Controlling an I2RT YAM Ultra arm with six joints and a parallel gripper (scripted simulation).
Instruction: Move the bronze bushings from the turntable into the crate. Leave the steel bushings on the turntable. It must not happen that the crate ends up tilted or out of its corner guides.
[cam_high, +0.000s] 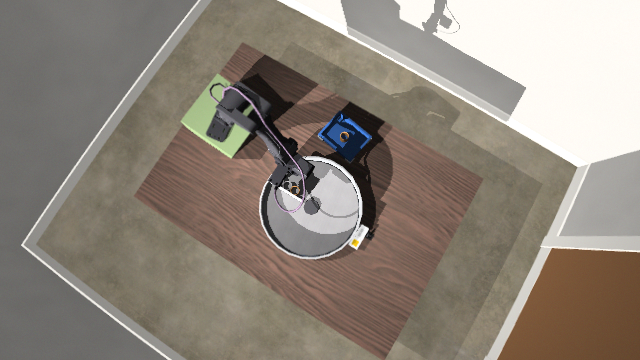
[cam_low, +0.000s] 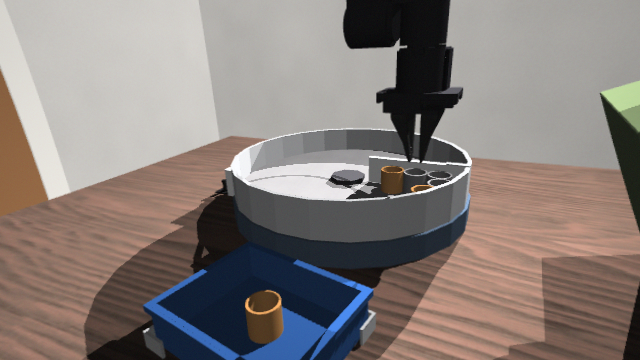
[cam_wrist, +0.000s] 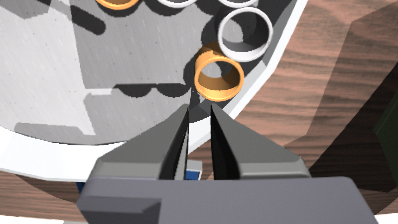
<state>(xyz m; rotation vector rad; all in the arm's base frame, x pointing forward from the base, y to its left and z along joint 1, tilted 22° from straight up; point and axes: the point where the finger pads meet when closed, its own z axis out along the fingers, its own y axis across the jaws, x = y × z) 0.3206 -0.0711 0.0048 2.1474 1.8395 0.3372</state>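
My gripper (cam_low: 416, 160) (cam_wrist: 199, 112) is empty, its fingers a narrow gap apart, above the bushings' section of the turntable (cam_high: 350, 227) (cam_low: 310, 220) (cam_wrist: 50, 161). One bronze bushing (cam_low: 422, 188) (cam_wrist: 218, 95) stands by the rim, just beyond the fingertips in the wrist view. Another bronze bushing (cam_low: 392, 182) (cam_wrist: 117, 5) stands nearer the hub. Steel bushings stand beside them, one steel bushing (cam_wrist: 245, 59) touching or nearly touching the rim-side bronze one. The blue crate (cam_high: 363, 134) (cam_low: 175, 289) holds one upright bronze bushing (cam_low: 265, 326). The arm partly hides the bushings in the top view.
A low white divider (cam_low: 379, 167) crosses behind the bushings, and the turntable's raised wall surrounds them. A dark hub (cam_high: 312, 205) (cam_low: 348, 176) is at the centre. A white box with a yellow mark (cam_high: 357, 240) sits at the turntable's edge. The arm's green base block (cam_high: 200, 117) is at the upper left.
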